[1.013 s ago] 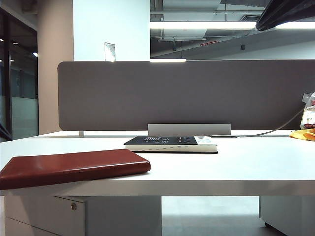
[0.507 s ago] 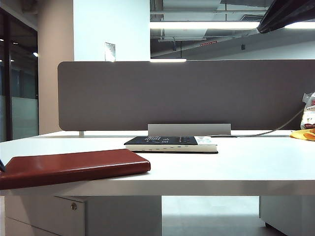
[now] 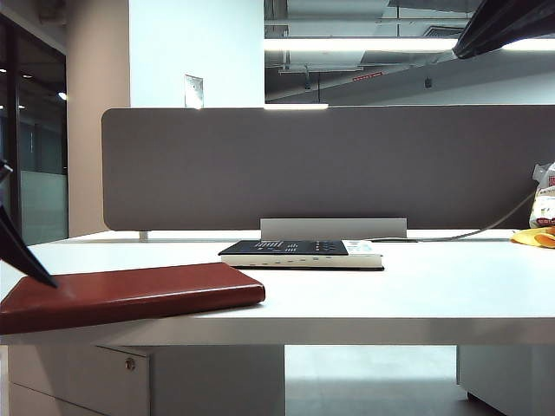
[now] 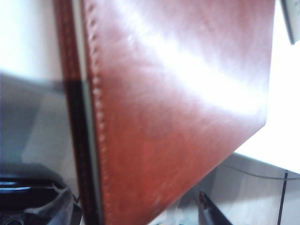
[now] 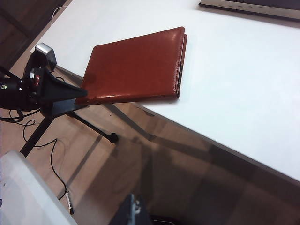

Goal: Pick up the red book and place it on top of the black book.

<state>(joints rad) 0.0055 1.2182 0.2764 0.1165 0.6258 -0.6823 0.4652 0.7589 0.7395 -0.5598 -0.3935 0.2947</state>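
Red book (image 3: 130, 293): lies overhanging the table (image 3: 416, 295) edge, well apart from black book (image 3: 299, 253). Left gripper (image 5: 80, 96): jaws spread, seemingly bracketing its overhanging end; should seat deep before closing. Right gripper (image 5: 133, 211): raised clear, shut.

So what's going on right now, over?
Left gripper open at red book's overhanging edge, not gripping. Right gripper raised clear. Black book bare, path clear.
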